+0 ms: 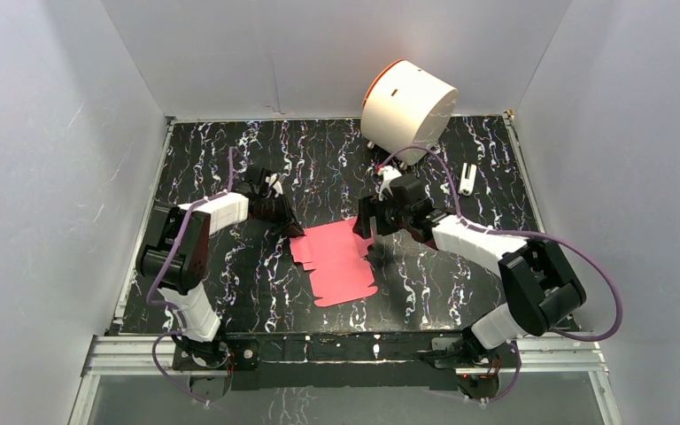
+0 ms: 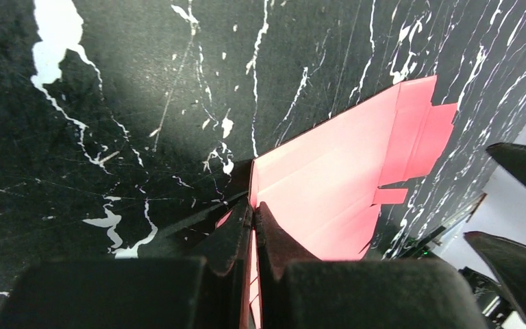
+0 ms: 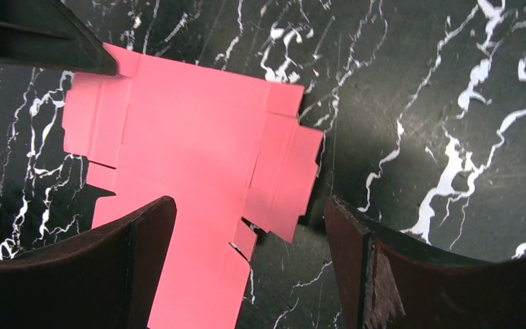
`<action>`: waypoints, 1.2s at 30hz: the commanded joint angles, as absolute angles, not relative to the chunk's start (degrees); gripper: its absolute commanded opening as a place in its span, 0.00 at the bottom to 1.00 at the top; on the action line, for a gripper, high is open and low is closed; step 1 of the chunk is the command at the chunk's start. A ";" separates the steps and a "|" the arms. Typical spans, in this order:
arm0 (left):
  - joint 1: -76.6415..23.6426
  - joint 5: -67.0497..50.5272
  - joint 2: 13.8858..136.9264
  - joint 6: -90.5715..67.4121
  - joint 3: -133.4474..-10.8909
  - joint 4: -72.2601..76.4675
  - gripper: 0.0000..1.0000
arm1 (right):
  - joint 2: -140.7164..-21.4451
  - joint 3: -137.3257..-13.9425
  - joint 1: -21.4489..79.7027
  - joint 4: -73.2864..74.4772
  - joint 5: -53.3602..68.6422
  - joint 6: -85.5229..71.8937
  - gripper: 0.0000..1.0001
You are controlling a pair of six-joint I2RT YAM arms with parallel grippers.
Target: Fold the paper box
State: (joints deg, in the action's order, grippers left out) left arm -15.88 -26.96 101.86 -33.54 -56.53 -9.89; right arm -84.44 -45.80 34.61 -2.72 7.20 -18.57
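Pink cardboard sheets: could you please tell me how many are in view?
1: the paper box, flat on the table, one edge pinched by the left gripper; none seem hidden.

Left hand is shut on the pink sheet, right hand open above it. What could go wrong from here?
1. The left hand pinches only the edge of the paper box; a pull could slip off or tear the thin card.
2. The right hand hangs open over the side tabs; coming down there, it may crease them wrongly or drag the sheet against the left grip.
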 commanded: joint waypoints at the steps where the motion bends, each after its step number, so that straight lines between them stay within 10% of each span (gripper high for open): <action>1: -17.56 -24.98 97.01 -28.62 -58.27 -11.90 0.00 | -85.30 -52.98 34.45 -0.29 11.13 -13.48 0.89; 36: -28.56 -18.09 78.21 -13.66 -41.60 22.96 0.00 | -93.79 -71.11 32.89 15.14 29.93 21.02 0.73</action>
State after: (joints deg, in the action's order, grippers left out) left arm -28.25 -16.38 81.12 -16.08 -42.50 19.29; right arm -93.49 -67.64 33.52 16.56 25.30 19.00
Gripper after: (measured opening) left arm 0.010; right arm 0.764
